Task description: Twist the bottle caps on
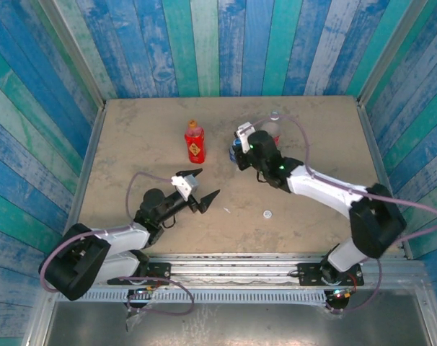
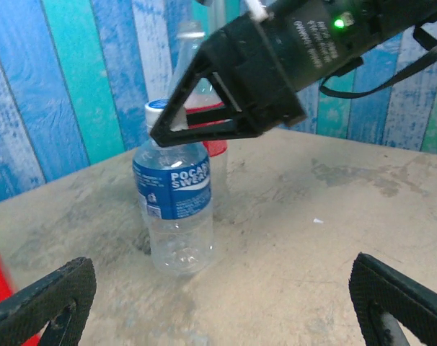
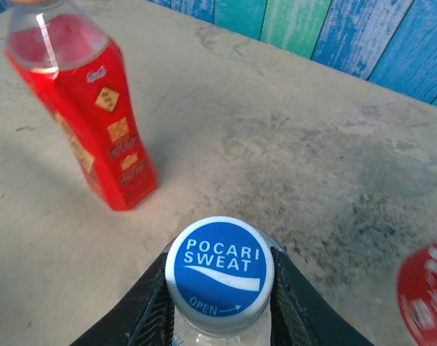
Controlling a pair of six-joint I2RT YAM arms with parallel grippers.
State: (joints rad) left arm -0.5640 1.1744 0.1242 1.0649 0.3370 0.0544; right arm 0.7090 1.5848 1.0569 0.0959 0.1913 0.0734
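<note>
Short bottle [image 2: 174,209] before taller bottle [image 2: 217,148], perhaps touching

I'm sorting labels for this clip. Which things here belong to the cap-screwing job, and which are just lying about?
Job: red bottle with orange cap; blue-label bottle, its blue cap in the right gripper; red-label bottle; white cap loose on the table.
Lying about: a small white speck beside the open left gripper.

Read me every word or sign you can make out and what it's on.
"POCARI SWEAT" on the blue cap.
"OPEN" with an arrow, same cap.
"POCARI SWEAT" on the blue label of the short clear bottle.
Print on the red bottle and the red-labelled bottle: too blurred to read.
</note>
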